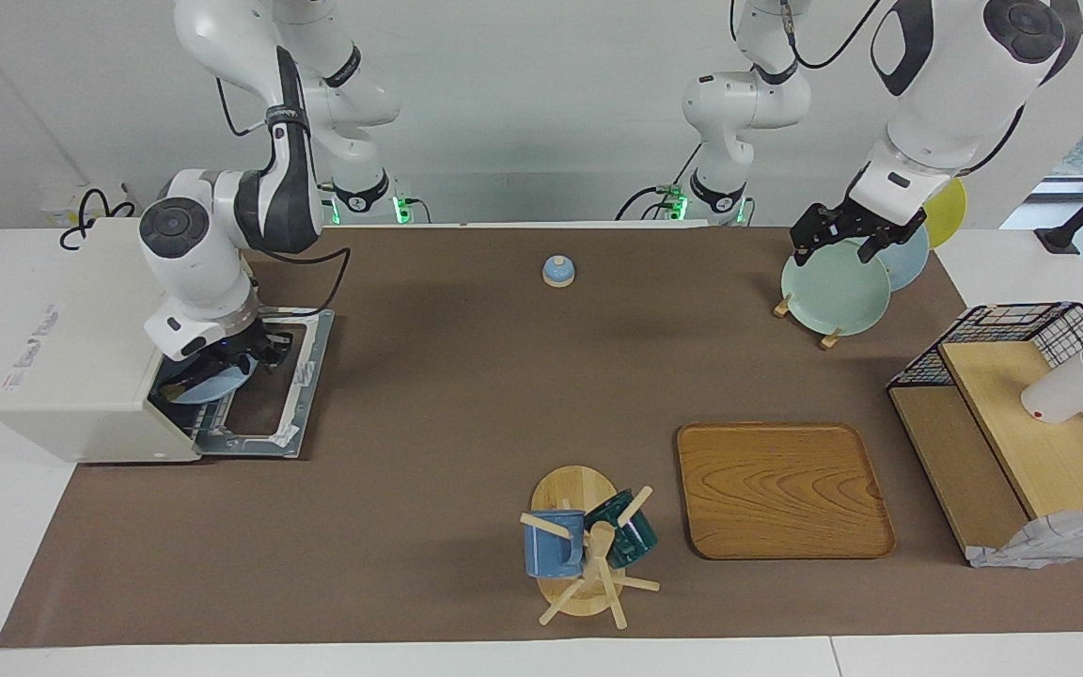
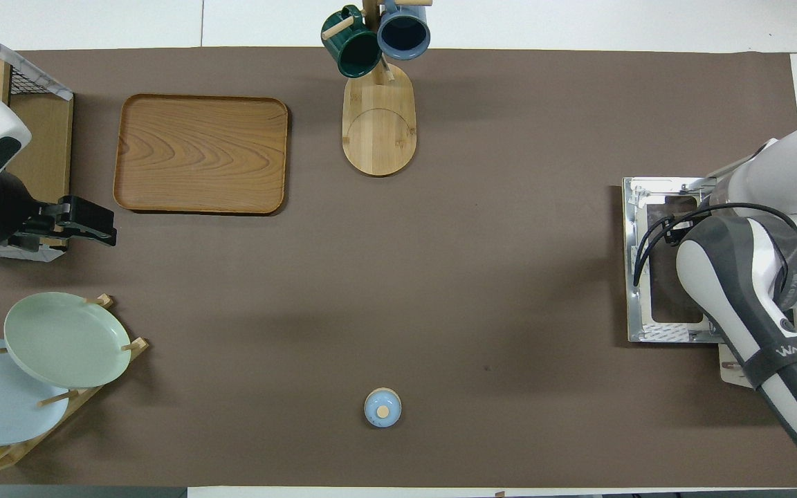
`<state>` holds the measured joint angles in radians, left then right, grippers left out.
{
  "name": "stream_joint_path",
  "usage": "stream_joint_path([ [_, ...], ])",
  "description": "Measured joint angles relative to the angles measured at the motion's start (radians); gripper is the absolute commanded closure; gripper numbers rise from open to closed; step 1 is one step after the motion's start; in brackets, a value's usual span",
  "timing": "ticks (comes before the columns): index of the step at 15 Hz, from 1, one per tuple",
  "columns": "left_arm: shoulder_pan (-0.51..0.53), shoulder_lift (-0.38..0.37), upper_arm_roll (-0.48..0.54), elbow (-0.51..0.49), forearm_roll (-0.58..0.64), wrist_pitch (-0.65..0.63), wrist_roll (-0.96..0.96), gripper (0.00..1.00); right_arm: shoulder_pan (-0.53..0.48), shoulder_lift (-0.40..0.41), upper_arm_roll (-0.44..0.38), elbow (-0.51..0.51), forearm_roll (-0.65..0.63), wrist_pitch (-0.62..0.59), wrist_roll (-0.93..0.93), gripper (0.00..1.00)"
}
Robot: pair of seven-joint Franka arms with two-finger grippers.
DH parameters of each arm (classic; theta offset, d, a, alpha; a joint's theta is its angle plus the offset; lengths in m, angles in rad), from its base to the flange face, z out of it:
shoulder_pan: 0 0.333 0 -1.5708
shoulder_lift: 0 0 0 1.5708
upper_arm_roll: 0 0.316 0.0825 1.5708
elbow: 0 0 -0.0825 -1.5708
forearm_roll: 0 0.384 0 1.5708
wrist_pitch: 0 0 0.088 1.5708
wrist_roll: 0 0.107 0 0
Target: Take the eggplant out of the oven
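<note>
The off-white oven (image 1: 81,357) stands at the right arm's end of the table, its door (image 1: 290,390) folded down flat. In its mouth sits a light blue plate (image 1: 212,385) with a dark slim shape on it, probably the eggplant (image 1: 179,385), mostly hidden. My right gripper (image 1: 258,362) is low at the oven mouth, against the plate's rim; its grip does not show. In the overhead view the right arm covers the oven mouth and only the door (image 2: 661,207) shows. My left gripper (image 1: 840,243) hangs open beside the plate rack, holding nothing, and also shows as the left gripper (image 2: 87,225).
A wooden tray (image 1: 781,489) and a mug tree (image 1: 588,545) with two mugs lie farther from the robots. A rack with plates (image 1: 833,291) and a wire-and-wood shelf (image 1: 1021,423) with a white cup stand at the left arm's end. A small blue lidded pot (image 1: 557,271) sits near the robots.
</note>
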<state>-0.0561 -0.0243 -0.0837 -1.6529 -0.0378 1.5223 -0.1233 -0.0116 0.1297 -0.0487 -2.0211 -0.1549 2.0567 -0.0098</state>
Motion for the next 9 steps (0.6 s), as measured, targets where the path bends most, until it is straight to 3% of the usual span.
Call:
stream_joint_path([
  [9,0.000,0.000,0.000,0.000,0.000,0.000,0.000,0.00,-0.005,-0.004,0.000,0.000,0.000,-0.036,0.000,0.60],
])
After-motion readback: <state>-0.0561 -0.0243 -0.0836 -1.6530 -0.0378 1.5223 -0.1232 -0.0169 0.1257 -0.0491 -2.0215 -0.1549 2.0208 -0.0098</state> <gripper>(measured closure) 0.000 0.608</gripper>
